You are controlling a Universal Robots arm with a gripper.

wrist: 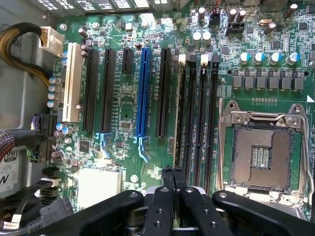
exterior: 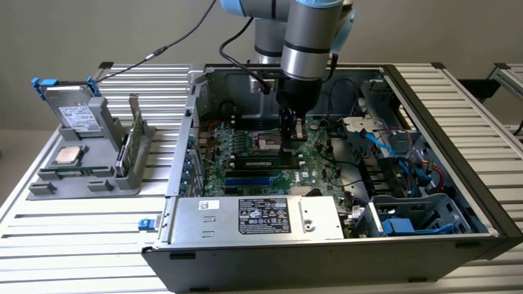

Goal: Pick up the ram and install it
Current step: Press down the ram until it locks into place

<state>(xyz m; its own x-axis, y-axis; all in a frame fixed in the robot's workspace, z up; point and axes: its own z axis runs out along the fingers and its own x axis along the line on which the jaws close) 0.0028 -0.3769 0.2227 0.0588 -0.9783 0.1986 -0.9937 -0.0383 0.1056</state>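
Note:
The ram [exterior: 257, 163] stands on edge in a black memory slot on the green motherboard [exterior: 245, 144] inside the open computer case. It shows dark chips and a small white label. In the wrist view the ram [wrist: 178, 113] is a thin strip seen edge-on, in the slot nearest the long black card slots. My gripper [exterior: 287, 147] hangs straight down over the end of the stick on the exterior view's right. The gripper [wrist: 172, 171] is shut with its fingertips pressed together right at that end of the stick. Nothing is clamped between them.
The empty processor socket [wrist: 263, 152] lies beside the memory slots. A blue card slot [wrist: 143, 93] and several black ones lie on the other side. A grey holder [exterior: 82, 165] on the exterior view's left carries a drive, a silver chip and a thin green board. The power supply [exterior: 261, 217] sits at the front.

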